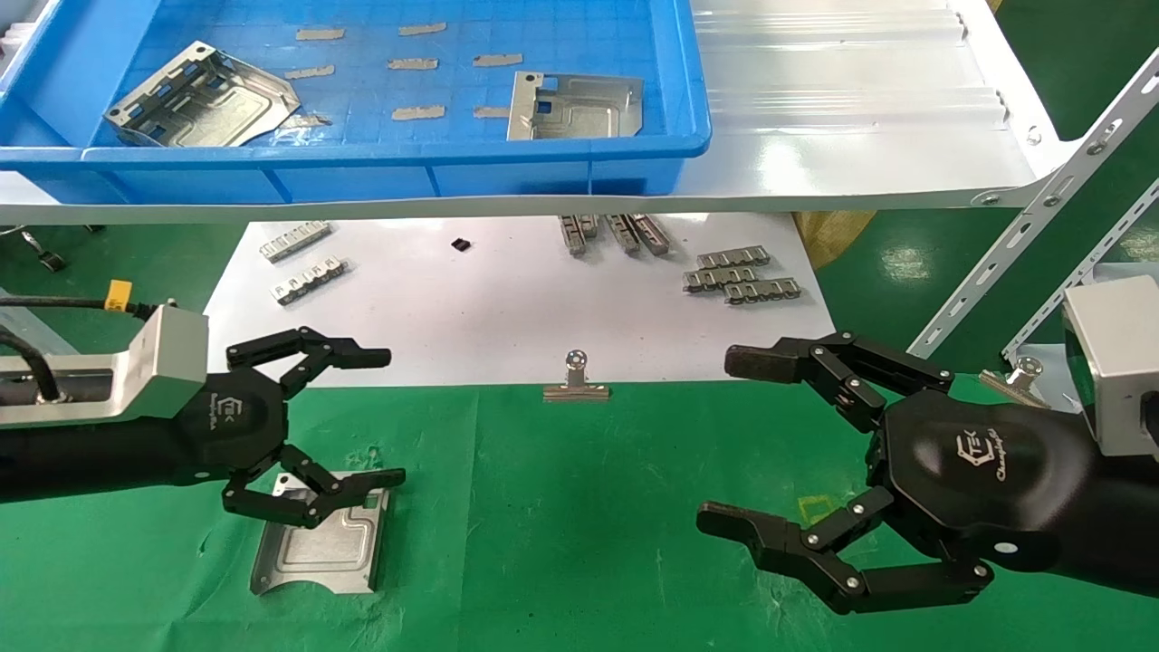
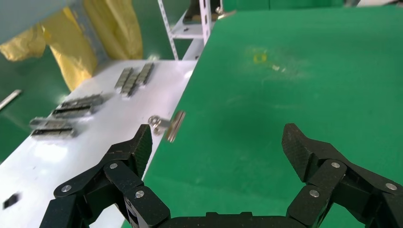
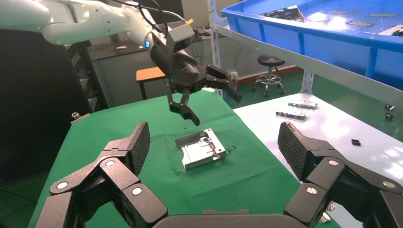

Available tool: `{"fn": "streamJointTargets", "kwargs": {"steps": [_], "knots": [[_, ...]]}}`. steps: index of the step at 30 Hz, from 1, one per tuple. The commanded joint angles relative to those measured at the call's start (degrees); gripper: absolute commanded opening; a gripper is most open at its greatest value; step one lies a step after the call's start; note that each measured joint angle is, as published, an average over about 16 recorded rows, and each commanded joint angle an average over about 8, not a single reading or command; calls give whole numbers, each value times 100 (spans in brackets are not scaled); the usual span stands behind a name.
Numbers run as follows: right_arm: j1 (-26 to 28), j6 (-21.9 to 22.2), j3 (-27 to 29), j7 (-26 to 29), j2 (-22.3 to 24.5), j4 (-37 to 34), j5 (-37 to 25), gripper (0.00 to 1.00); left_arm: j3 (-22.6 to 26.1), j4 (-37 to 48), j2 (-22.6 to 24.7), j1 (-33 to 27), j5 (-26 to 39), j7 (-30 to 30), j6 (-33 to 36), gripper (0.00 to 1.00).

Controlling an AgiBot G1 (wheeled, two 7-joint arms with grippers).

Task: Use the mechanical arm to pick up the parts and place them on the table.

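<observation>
In the head view the left gripper [image 1: 312,426] sits at the lower left of the frame, its two black fingers spread wide apart and gripping nothing. Just below it a metal plate [image 1: 321,543] lies flat on the green table [image 1: 561,543]; the lower finger crosses over the plate's top edge, and the right wrist view shows the gripper [image 3: 209,99] hanging above the plate [image 3: 202,149], not touching it. The right gripper [image 1: 738,444] is at the lower right of the frame, also spread wide and empty, above bare green cloth. Two more plates remain in the blue bin [image 1: 407,154] at the upper left: one [image 1: 204,100] tilted in its left part, one [image 1: 575,107] near its right end. A binder clip [image 1: 576,378] stands at the edge of the white sheet [image 1: 507,308], between the two grippers.
</observation>
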Motion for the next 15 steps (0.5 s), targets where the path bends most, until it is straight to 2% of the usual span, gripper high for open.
{"fn": "streamJointTargets", "kwargs": {"steps": [1,15], "knots": [[0,0,0,0,0,0,0,100,-123,-202,-40,122,-54,-144,-20,100],[0,0,0,0,0,0,0,100,-994,-1625,-324,985,-437,-1160,-161,100]]}}
